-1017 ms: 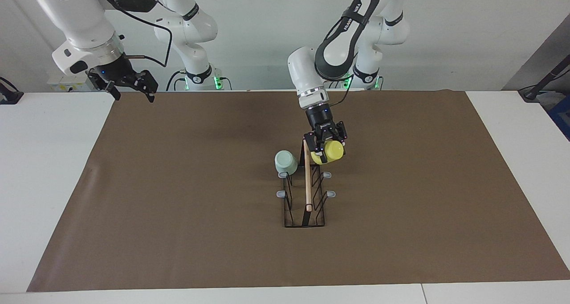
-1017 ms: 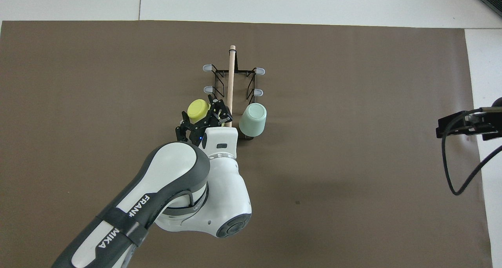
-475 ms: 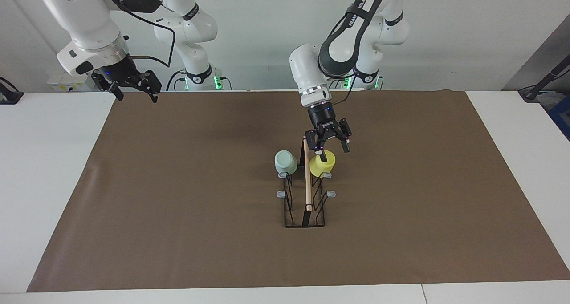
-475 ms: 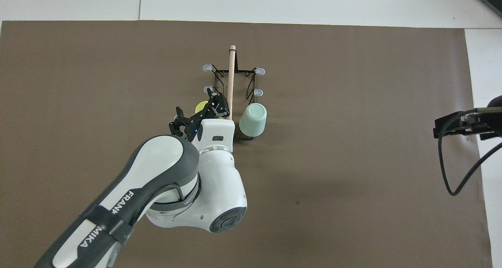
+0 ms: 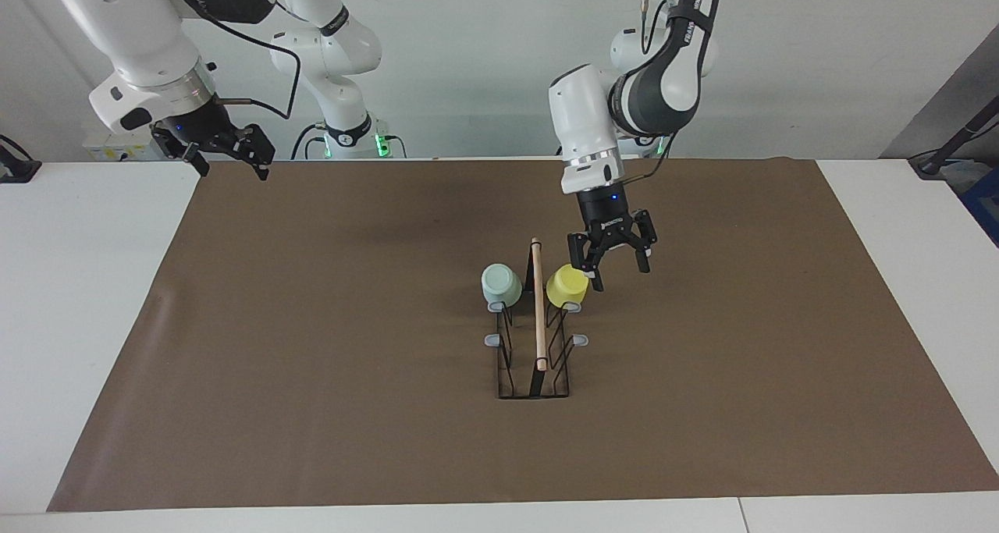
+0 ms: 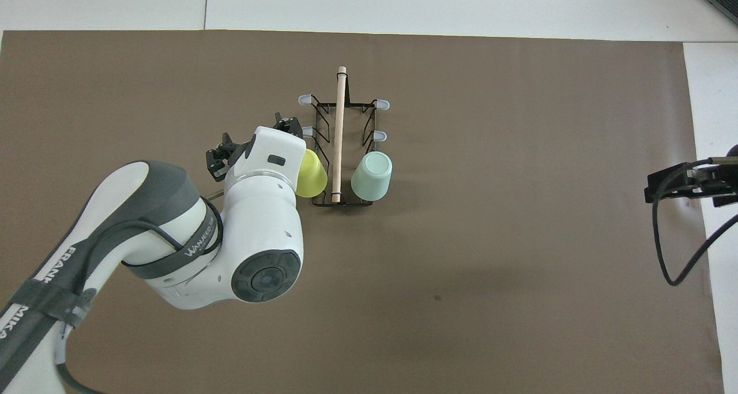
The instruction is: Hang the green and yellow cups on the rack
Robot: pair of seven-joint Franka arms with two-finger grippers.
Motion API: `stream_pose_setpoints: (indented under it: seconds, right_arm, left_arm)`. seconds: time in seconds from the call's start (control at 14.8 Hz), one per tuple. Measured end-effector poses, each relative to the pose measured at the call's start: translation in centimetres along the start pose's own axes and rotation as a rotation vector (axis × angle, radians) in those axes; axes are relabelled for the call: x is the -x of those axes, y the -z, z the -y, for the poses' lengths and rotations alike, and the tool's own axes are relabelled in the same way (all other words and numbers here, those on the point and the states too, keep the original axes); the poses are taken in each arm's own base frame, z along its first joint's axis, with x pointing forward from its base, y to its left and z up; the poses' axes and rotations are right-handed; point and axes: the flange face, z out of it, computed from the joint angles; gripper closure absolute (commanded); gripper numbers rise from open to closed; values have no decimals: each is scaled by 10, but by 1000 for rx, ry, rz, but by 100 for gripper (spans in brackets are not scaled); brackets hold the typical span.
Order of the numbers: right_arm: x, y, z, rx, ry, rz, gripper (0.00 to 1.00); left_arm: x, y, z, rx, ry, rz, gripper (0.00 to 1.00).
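Facing view: the yellow cup (image 5: 567, 285) and green cup (image 5: 500, 284) hang upside down on the rack (image 5: 535, 338) – mid-mat, on its pegs nearest the robots. The left gripper (image 5: 620, 268) hovers just beside the yellow cup, jaws spread, holding nothing. The right gripper (image 5: 231, 155) waits over the mat's edge – empty, jaws apart.

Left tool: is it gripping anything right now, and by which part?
Nothing. The left tool is open in the air beside the yellow cup, which hangs on the rack.
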Motion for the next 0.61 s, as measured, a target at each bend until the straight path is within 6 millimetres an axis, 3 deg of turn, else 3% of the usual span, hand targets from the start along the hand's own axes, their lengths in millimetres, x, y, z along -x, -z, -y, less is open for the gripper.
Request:
stream_pose_setpoints:
  seconds: [0.34,0.61]
  right_arm:
    - [0,0,0,0,0,0,0]
    - [0,0,0,0,0,0,0]
  left_arm:
    - [-39,-7,37,6,-125,112,0]
    - [-77,-8,79,77,-226,225,0]
